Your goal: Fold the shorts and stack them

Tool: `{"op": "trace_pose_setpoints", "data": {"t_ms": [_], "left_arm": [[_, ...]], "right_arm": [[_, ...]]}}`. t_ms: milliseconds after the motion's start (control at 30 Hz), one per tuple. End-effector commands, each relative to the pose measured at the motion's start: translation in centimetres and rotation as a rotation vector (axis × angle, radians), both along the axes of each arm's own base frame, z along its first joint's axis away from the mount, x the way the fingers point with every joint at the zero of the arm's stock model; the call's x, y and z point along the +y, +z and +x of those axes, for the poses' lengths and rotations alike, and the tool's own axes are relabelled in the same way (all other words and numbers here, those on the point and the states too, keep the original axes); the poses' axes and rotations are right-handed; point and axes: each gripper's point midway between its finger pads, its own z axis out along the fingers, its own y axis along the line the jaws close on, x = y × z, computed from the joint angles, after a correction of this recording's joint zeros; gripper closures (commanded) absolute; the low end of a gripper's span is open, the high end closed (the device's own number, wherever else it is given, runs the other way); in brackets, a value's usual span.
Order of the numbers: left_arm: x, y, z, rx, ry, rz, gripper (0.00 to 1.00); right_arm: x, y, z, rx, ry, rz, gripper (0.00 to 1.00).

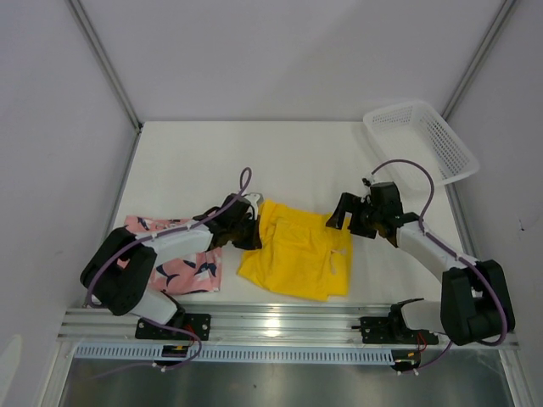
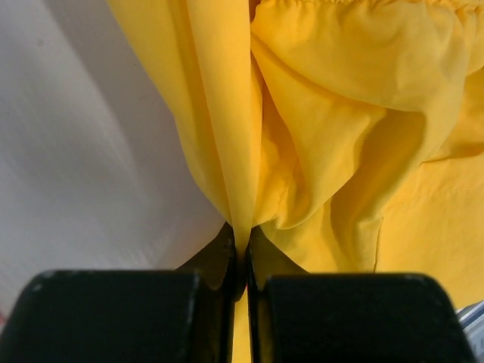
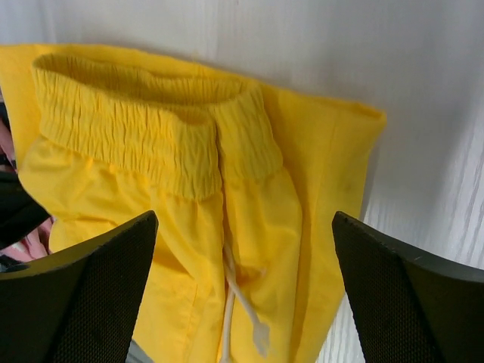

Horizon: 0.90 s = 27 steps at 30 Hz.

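Table: white, carrying both pairs toward its near edge, with an arm reaching in from each side.

Yellow shorts: lying centre-near, between the two grippers. The outline is looking roughly square but rumpled, and a ridge of cloth is standing up along the left edge. Judging this pair as mid-fold, not squared off.

Pink shorts: lying near-left, partly under the left arm, just beside the yellow pair and not on it. They are looking fairly flat; cannot tell whether they are folded. Stacking is not yet done, so most of the job is looking open.

Basket: sitting at the far right corner, well apart from both pairs.

Left gripper: jaws are closed to a slit and pinching a pleat of yellow cloth. In the wrist view the fabric is running straight down between the pads.

Right gripper: hovering at the yellow pair's right edge, fingers spread wide and gripping nothing.

Waistband: gathered elastic, facing the right wrist camera, one end doubled over.

Drawstring: white cord trailing loose below the waistband.

Writing: no brand, label or lettering is showing legibly in any view
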Motion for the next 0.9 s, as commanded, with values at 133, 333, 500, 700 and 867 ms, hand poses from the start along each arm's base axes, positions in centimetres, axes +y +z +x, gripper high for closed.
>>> {"op": "trace_pose_setpoints", "data": {"t_ms": [133,333,500,700,867], "left_arm": [[-0.9,-0.2,-0.5,-0.011,-0.022,-0.084,0.70],[-0.8,0.7,-0.9,-0.060,-0.010,-0.146,0.02],[-0.4,1.9,-0.5,-0.084,0.006,-0.208,0.01],[-0.8,3.1,-0.4,-0.097,-0.009,-0.336,0.01],[-1.7,3.8,-0.6,-0.115,-0.032,-0.425,0.01]], "right_arm": [[-0.3,1.2,-3.9,0.050,-0.064,0.087,0.01],[0.3,0.4,-5.7,0.078,-0.027,0.148,0.00],[-0.8,-0.8,-6.1,0.087,-0.050,0.087,0.01],[-0.5,-1.5,-6.6,0.092,0.002,0.082,0.00],[-0.6,-2.7,-7.4,0.122,0.003,0.088,0.00]]}}
